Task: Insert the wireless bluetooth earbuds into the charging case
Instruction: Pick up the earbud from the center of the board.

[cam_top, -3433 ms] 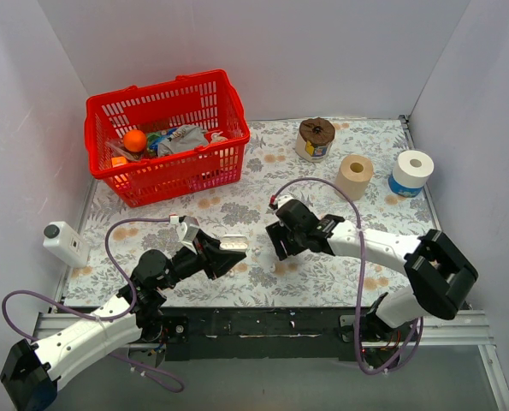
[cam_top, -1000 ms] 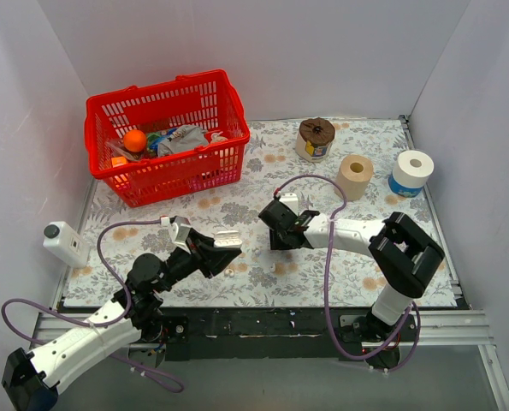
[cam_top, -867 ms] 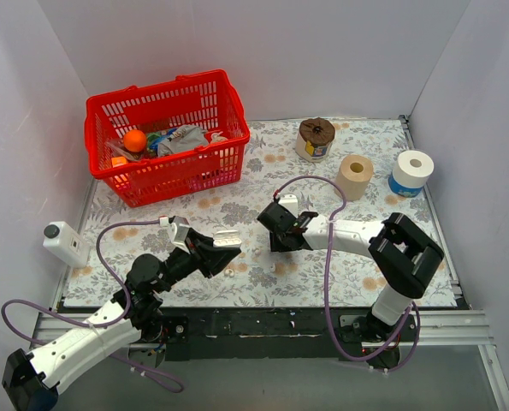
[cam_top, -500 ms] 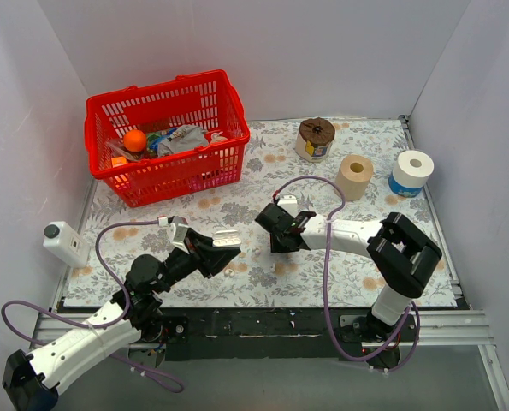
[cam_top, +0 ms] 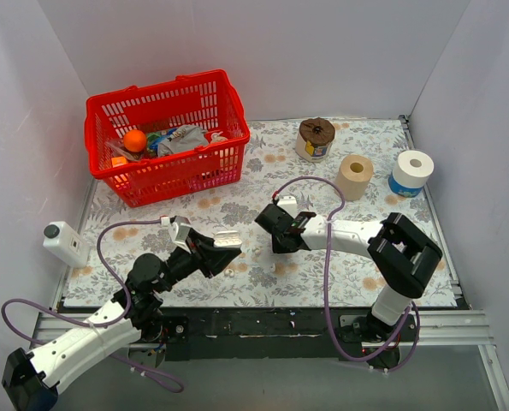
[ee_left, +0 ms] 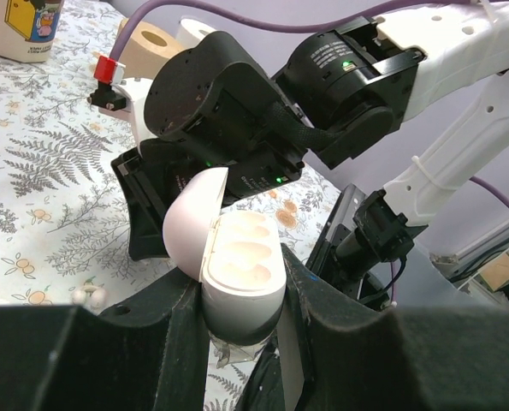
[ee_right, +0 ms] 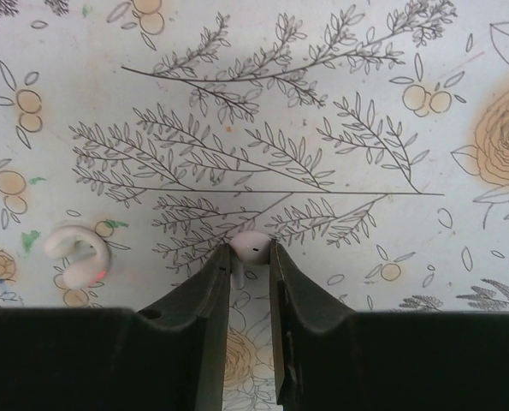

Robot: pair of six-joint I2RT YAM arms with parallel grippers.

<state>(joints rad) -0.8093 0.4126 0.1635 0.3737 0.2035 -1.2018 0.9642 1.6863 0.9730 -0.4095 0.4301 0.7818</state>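
The left tool grips the base of the white case and holds it above the bench. The lid is swung open and several hollows show inside. To the right, the right tool points down at the flowered bench. Its two fingers are closed against the sides of one earbud, which lies on the surface. Another small, curved white piece lies apart from that earbud.

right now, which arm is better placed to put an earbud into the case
Right. The right pincer has its jaws closed on an earbud lying on the floral mat. The left pincer is occupied holding the open charging case, whose wells are empty.
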